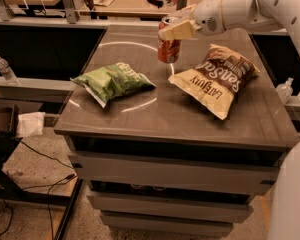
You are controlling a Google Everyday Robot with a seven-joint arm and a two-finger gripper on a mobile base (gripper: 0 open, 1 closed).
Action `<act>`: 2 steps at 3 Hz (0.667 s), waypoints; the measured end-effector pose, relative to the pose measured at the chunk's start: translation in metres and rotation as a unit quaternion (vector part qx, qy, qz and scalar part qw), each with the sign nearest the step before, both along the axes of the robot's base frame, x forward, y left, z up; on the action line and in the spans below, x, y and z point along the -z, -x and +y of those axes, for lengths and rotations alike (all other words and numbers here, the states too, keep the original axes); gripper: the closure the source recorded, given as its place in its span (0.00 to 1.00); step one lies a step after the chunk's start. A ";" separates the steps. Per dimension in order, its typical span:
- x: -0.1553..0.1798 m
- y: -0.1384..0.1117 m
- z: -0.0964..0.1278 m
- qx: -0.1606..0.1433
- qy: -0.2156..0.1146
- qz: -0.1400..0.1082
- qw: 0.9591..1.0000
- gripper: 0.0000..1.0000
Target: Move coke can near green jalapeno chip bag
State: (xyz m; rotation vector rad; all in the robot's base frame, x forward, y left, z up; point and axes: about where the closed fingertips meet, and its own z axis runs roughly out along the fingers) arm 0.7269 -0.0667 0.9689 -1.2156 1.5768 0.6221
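Observation:
The coke can (168, 49) is red-orange with a silver top and hangs upright just above the table, held near its top. My gripper (174, 29) is shut on the coke can, and the white arm reaches in from the upper right. The green jalapeno chip bag (111, 81) lies flat on the left half of the table, to the lower left of the can and apart from it.
A larger brown and cream chip bag (216, 78) lies right of the can. The dark table (170, 119) has drawers below. A water bottle (5, 70) stands on a ledge at left. Cables and a white cloth (31, 123) lie lower left. A cluttered wooden desk is behind.

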 end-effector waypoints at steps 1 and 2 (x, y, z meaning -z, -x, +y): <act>0.008 0.010 0.007 -0.007 0.003 0.003 1.000 1.00; 0.017 0.019 0.014 -0.012 0.001 0.007 1.000 1.00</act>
